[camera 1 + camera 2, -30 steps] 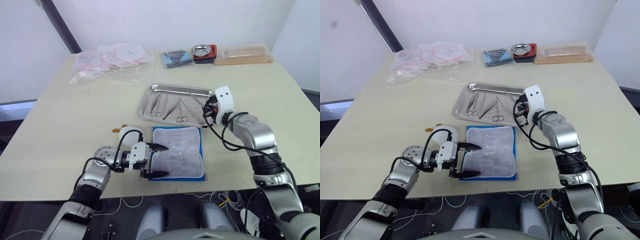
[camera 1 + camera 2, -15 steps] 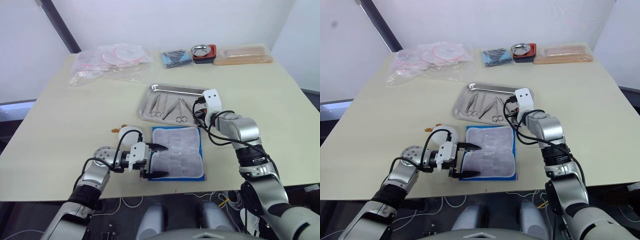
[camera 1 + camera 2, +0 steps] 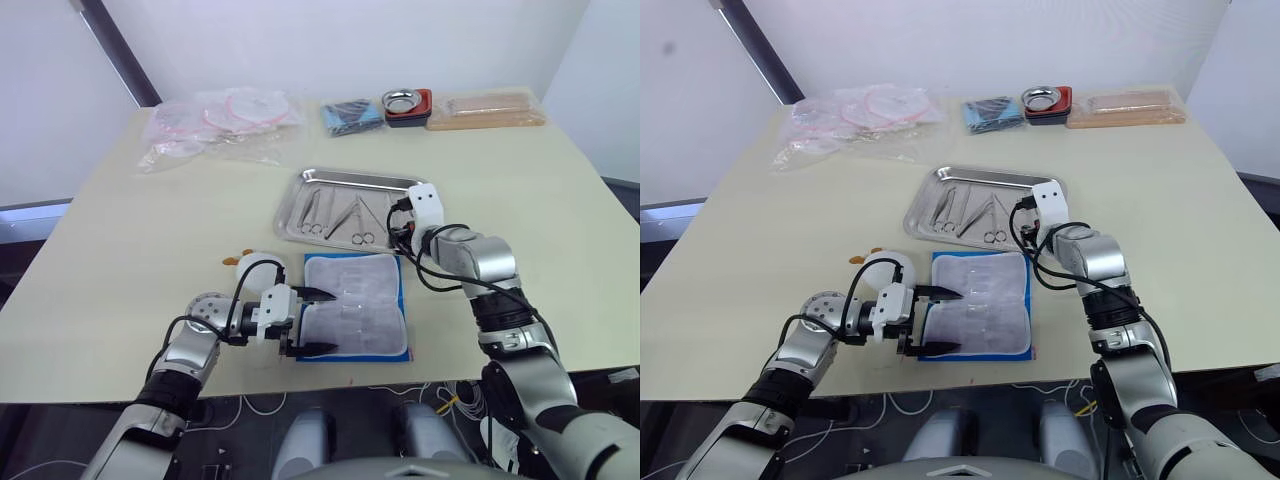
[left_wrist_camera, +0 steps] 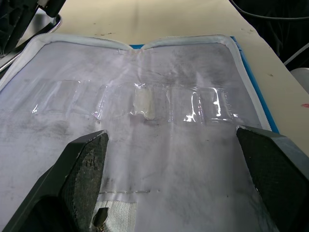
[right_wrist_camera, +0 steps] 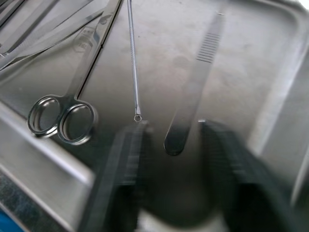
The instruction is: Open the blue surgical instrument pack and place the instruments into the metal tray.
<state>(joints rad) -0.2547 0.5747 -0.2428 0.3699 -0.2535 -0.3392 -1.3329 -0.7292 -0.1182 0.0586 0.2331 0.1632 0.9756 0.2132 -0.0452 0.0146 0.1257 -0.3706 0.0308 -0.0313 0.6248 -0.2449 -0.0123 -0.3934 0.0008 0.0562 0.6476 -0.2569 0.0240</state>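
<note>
Lying open flat near the front edge of the pale cream counter [image 3: 120,240], the blue surgical instrument pack [image 3: 355,320] shows its grey-white padded lining face up, with clear slots across the middle and a bright blue border around it. The left end effector [image 3: 312,321] sits at the pack's left edge, its two black fingers [image 4: 87,164] spread well apart over the lining without gripping anything. Just beyond the pack stands the metal tray [image 3: 330,178], touching nothing else, and the instruments [image 3: 340,215] lie inside it: ring-handled scissors [image 5: 63,118], a thin wire probe [image 5: 133,58] and a flat scalpel-like handle [image 5: 193,92] among them. The right end effector [image 5: 169,159] hovers over the tray's right near corner, its fingers parted and empty above the flat handle.

Along the far edge of the counter lie clear plastic bags [image 3: 215,125] with pink tubing at the left, then a smaller blue packet [image 3: 352,115], a small round metal bowl in a red holder [image 3: 408,105], and a wooden board [image 3: 488,108] at the right. White walls close the room behind, with a dark diagonal bar [image 3: 120,50] at the upper left.
</note>
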